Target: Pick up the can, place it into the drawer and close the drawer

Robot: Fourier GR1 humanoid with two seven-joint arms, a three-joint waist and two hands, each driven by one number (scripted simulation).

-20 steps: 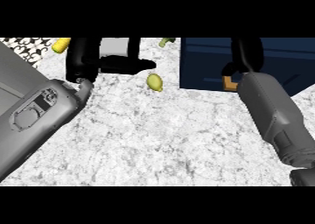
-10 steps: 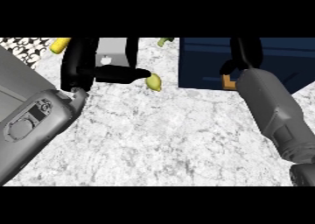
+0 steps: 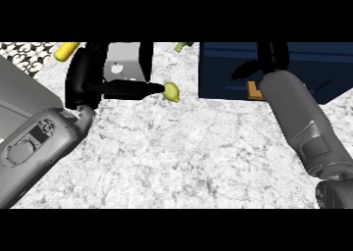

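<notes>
Both hands are raised; the left hand [image 3: 100, 83] apparently clasps the can [image 3: 125, 66].

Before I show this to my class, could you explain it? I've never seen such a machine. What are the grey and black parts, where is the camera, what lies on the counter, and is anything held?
There is one view, taken from the robot's head and looking steeply down at a speckled counter. The two grey tubes coming in from the lower edge are its forearms, and each ends in a black robot hand.

The left robot hand is curled round a grey can, so the can is the thing being held. The right robot hand is over the dark blue drawer at the upper right. I cannot tell whether it is open or shut.

On the counter, a small yellow item lies just off the left thumb, and a second yellow item shows at the top left.
</notes>
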